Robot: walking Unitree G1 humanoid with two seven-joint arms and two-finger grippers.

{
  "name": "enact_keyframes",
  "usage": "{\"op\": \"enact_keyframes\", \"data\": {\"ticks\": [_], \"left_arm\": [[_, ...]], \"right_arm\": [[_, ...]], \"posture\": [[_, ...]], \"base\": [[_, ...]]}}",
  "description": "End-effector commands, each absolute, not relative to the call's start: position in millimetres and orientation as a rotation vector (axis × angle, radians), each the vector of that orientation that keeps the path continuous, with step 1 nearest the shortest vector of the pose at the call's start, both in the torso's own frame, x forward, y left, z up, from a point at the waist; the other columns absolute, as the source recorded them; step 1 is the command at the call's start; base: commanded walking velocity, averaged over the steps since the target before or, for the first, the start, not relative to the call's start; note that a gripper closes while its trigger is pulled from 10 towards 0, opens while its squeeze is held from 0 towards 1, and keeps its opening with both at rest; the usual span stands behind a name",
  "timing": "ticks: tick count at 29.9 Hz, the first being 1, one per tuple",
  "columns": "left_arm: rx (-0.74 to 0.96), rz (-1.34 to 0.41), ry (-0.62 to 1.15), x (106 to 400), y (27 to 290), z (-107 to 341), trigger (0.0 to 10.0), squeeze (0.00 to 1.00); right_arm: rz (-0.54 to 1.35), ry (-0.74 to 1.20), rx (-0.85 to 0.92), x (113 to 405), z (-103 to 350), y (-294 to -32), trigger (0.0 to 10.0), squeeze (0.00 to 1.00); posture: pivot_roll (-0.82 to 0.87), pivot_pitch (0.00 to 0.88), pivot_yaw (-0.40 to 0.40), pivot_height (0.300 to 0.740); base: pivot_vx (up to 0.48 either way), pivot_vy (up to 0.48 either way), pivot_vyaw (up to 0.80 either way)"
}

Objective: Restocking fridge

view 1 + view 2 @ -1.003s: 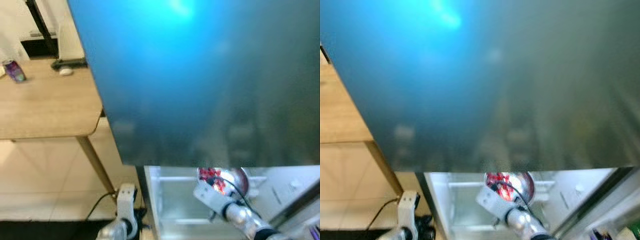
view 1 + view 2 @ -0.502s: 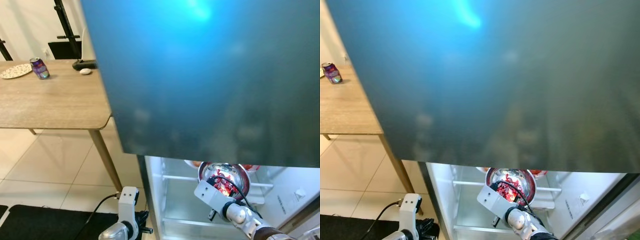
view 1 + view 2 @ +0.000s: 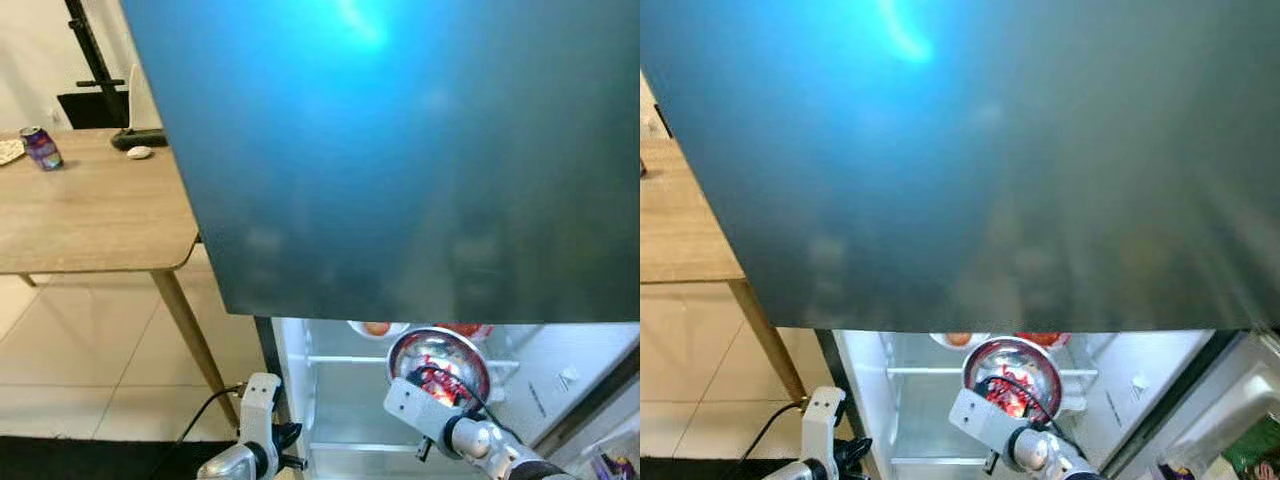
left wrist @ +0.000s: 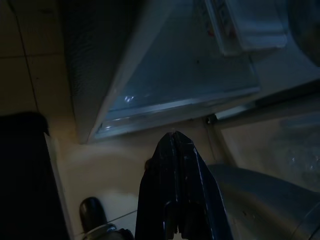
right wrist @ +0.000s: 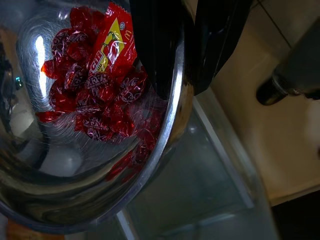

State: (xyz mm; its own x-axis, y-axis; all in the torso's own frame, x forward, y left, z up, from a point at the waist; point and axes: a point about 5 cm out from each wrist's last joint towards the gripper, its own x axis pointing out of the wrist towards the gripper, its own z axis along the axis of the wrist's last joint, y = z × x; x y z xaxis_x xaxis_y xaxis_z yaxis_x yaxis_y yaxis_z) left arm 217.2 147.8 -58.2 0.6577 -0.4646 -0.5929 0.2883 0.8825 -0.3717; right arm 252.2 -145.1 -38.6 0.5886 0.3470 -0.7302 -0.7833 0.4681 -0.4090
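The right gripper [image 5: 187,75] pinches the rim of a steel bowl [image 3: 438,358] of red wrapped candies [image 5: 97,95] inside the open fridge [image 3: 340,400], while the left gripper [image 4: 176,150] hangs closed and empty.

Head views are soft and slightly blurred; a bright glare patch sits high on the fridge door [image 3: 400,160]. Light spills from the fridge interior. Both wrist views are dim, with highlights streaking the bowl [image 5: 75,165].

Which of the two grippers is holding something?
The right gripper: its fingers pinch the rim of the steel bowl of red sweets. The left gripper hangs shut, holding nothing.
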Motion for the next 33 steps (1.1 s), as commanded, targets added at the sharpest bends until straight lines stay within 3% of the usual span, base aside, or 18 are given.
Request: {"op": "enact_keyframes", "data": {"ticks": [1, 18, 33], "left_arm": [[-0.239, -0.43, 0.743, 215.8, 147.1, -59.2, 10.0, 0.0], [-0.258, -0.463, 0.713, 217.7, 143.9, -56.5, 10.0, 0.0], [-0.189, -0.507, 0.709, 211.4, 146.5, -58.6, 10.0, 0.0]], "right_arm": [[0.765, 0.614, -0.823, 252.3, -37.8, -148.2, 10.0, 0.0], [0.926, 0.654, -0.849, 244.0, -41.2, -146.0, 10.0, 0.0], [1.018, 0.639, -0.825, 247.3, -35.0, -141.5, 10.0, 0.0]], "posture": [[-0.1, 0.0, 0.012, 0.74], [-0.1, 0.0, 0.013, 0.74], [-0.1, 0.0, 0.01, 0.68]], "base": [[0.0, 0.0, 0.0], [0.0, 0.0, 0.0], [0.0, 0.0, 0.0]]}}
